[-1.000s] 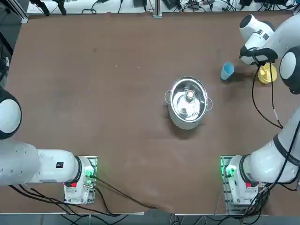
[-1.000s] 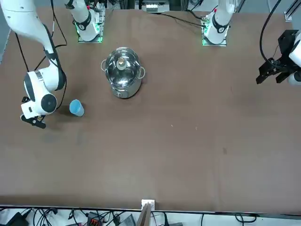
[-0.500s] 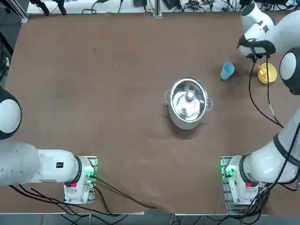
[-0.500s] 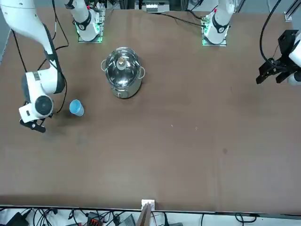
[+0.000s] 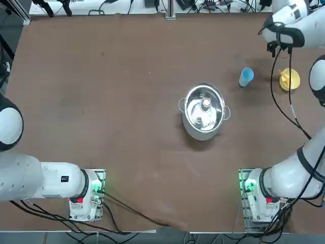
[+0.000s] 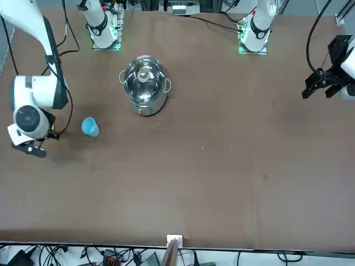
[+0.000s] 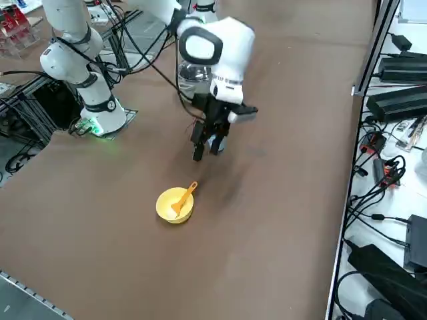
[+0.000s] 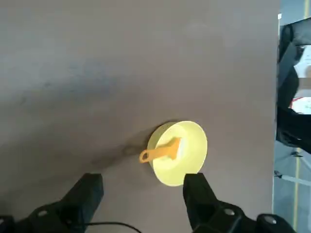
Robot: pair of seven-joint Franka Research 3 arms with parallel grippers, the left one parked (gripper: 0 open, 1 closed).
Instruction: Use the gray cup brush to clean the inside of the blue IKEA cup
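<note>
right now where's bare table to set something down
Crowded only by the right arm: blue cup, yellow bowl holding the brush, open right gripper above. Free: everything from the steel pot toward the left arm's side.

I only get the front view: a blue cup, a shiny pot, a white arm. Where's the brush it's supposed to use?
Observer: The orange cup brush lies in a small yellow bowl, handle poking over the rim.
Operator: Is the arm holding anything?
Observer: No. The right gripper is open and empty, above the table near the bowl.
Operator: Where's that bowl?
Observer: On the robot's right of the blue IKEA cup, apart from it.
</note>
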